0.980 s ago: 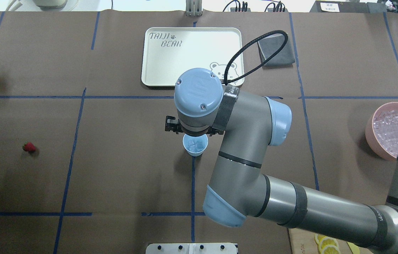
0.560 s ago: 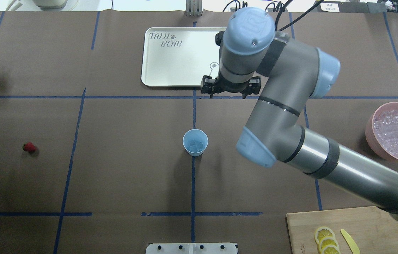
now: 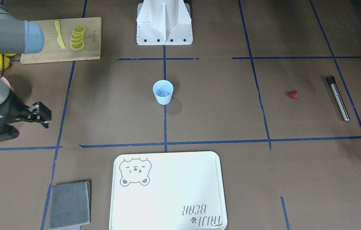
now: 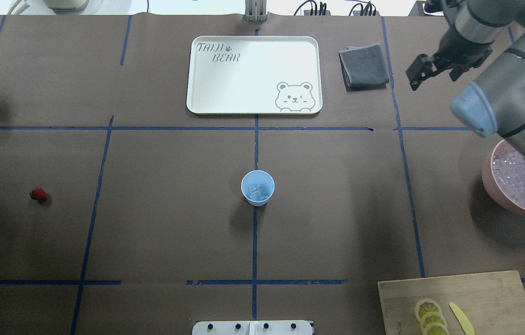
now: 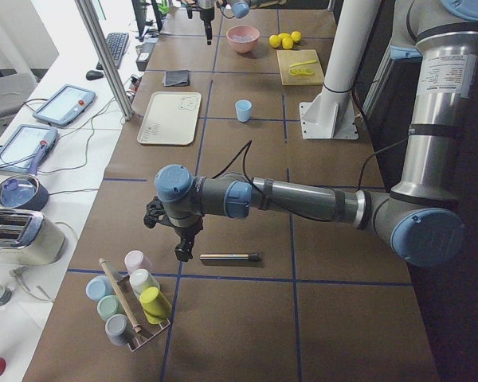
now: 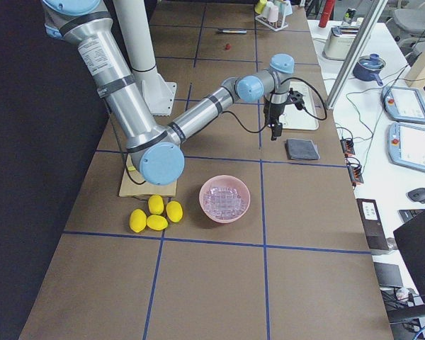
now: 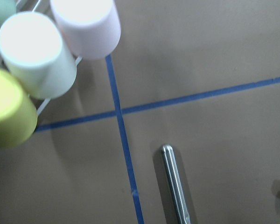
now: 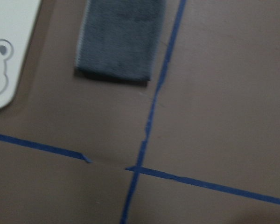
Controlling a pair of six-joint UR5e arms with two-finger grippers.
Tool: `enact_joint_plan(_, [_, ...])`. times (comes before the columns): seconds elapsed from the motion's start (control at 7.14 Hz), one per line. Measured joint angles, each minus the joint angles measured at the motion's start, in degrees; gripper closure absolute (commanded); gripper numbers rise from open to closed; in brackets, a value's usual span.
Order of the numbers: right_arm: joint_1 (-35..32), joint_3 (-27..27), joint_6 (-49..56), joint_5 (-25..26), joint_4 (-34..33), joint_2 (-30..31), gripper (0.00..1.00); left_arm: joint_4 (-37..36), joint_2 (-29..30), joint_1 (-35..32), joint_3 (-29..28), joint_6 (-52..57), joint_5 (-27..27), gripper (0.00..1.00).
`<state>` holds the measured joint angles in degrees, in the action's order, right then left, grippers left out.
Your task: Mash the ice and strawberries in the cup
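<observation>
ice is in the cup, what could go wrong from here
The cup stands free and nothing braces it; pressing on the ice could tip it. The strawberry lies far off on the table, small and round; a grip might squash it or send it rolling.

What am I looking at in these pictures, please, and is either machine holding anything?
A robot with two arms stands at a brown table. Views come from overhead, the front, both table ends and each wrist. The small pale blue plastic cup at centre holds clear ice cubes; a small red strawberry and a slim metal rod lie apart on the robot's left. The right gripper hangs open and empty near the folded grey cloth. The left gripper hovers near the rod; it is open too.
</observation>
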<state>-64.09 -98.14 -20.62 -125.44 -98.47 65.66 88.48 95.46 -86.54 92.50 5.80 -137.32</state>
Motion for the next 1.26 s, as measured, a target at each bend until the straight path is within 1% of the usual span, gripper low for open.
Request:
enact_joint_plan(0.28, [-9.3, 0.1, 14.8, -4.9, 3.9, 10.4, 0.00, 1.0, 2.7, 1.6, -1.4, -2.0, -0.3, 0.00])
enact_joint_plan(0.56, [-17.8, 0.4, 28.3, -6.7, 5.1, 19.0, 0.00, 1.6, 3.2, 2.0, -0.9, -2.4, -0.5, 0.00])
enact_joint_plan(0.7, [-21.3, 0.5, 32.3, -7.1, 5.1, 22.4, 0.00, 1.6, 3.3, 2.3, 0.3, -2.8, -0.5, 0.00])
enact_joint_plan(0.84, [-24.1, 0.5, 33.8, -8.1, 4.9, 24.6, 0.00, 1.6, 3.4, 3.8, 2.6, -4.5, -0.3, 0.00])
enact_joint_plan(0.98, [-25.7, 0.3, 34.1, -9.4, 4.6, 25.6, 0.00, 1.5, 3.3, 6.5, 5.6, -9.3, 0.0, 0.00])
enact_joint_plan(1.12, [-26.3, 0.2, 34.0, -10.0, 4.5, 25.9, 0.00, 1.7, 2.2, 9.8, 9.0, -16.4, 0.4, 0.00])
enact_joint_plan(1.26, [-26.5, 0.2, 34.0, -10.2, 4.4, 26.0, 0.00, 3.4, -0.1, 13.3, 12.0, -23.6, 1.8, 0.00])
